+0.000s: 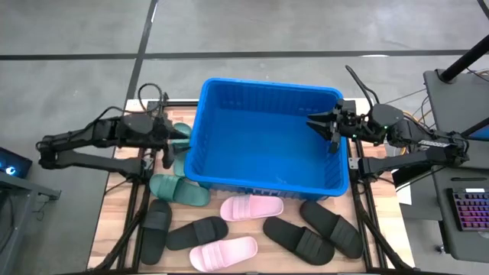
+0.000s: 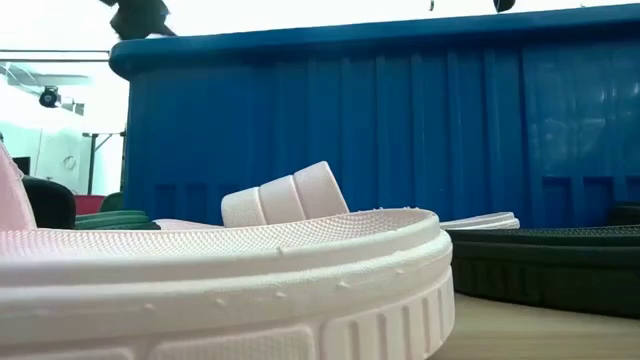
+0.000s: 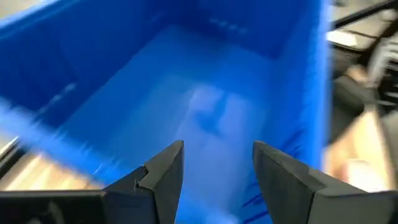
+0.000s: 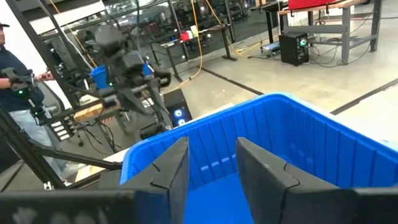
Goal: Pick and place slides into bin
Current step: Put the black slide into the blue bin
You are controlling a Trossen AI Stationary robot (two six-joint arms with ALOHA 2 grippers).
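The blue bin [image 1: 267,134] stands at the middle of the wooden table; no slide shows inside it. Several slides lie on the table: two dark green [image 1: 179,189] by the bin's left near corner, two pale pink [image 1: 252,206] [image 1: 223,253] and several black [image 1: 331,228] [image 1: 197,233] in front of the bin. My left gripper [image 1: 183,134] is open and holds nothing at the bin's left wall, looking into the bin [image 3: 217,162]. My right gripper [image 1: 321,131] is open and holds nothing above the bin's right side [image 4: 211,162].
In the low view a pink slide [image 2: 220,290] fills the foreground, with the bin's wall [image 2: 400,130] behind it. A keyboard [image 1: 470,210] lies on a stand to the right of the table. A person [image 4: 12,68] stands beyond the table's left side.
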